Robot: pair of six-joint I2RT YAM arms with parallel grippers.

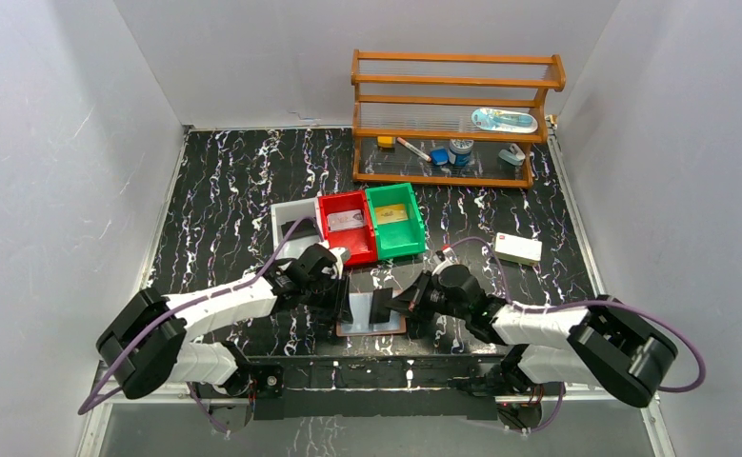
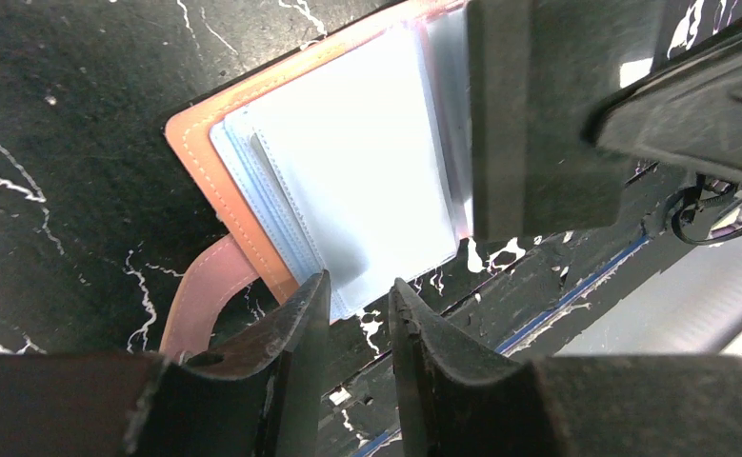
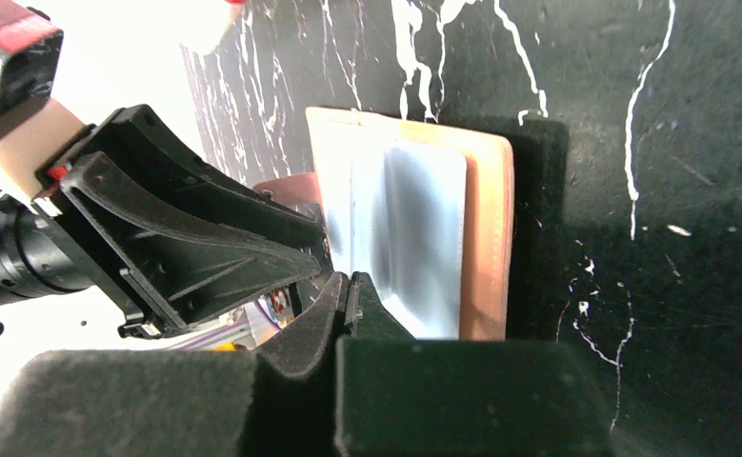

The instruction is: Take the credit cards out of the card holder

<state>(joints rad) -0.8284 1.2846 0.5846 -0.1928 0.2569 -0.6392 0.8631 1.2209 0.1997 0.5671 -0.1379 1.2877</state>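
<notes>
The card holder [image 1: 371,327] lies open flat on the black marbled table near its front edge, between both grippers. Its brown leather edge and pale blue clear pockets [image 2: 348,162] face up, and its strap tab [image 2: 200,295] curls off the near left side. My left gripper [image 2: 359,281] hovers at the pockets' lower edge, open a little, with bare table between its fingers. My right gripper [image 3: 350,281] is shut, its tips at the near edge of the pockets [image 3: 414,238]. A greyish card [image 1: 348,221] lies in the red bin and a tan one [image 1: 392,214] in the green bin.
A red bin [image 1: 331,204] and a green bin [image 1: 414,238] stand just behind the grippers, with a grey tray [image 1: 290,221] to their left. A white box [image 1: 518,249] lies at the right. A wooden shelf [image 1: 452,114] with small items stands at the back.
</notes>
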